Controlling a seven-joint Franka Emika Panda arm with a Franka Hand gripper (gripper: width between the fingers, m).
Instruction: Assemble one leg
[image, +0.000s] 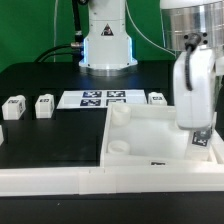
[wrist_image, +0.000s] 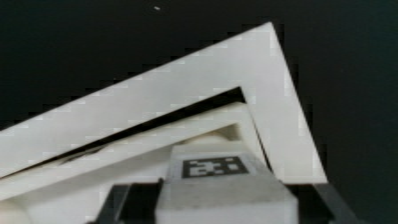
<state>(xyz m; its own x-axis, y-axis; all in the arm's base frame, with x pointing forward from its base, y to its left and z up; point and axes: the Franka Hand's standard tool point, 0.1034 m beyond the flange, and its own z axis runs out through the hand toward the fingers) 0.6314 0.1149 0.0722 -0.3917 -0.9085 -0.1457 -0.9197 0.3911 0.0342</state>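
the leg (image: 203, 141) is grasped by the gripper (image: 201, 134) above the panel's (image: 150, 135) corner.

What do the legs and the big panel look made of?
Legs: likely matte white plastic, blocky, each with a printed black-and-white tag. Panel: apparently the same matte white plastic, moulded, with round sockets; no grain or shine. Marker board: thin, flat, white; material unclear.

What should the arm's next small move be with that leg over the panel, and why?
Probably ease straight down and check alignment. In the exterior view the gripper holds a leg low over the panel at its corner on the exterior view's right. The wrist view shows the tagged leg at the panel's corner; seating cannot be told.
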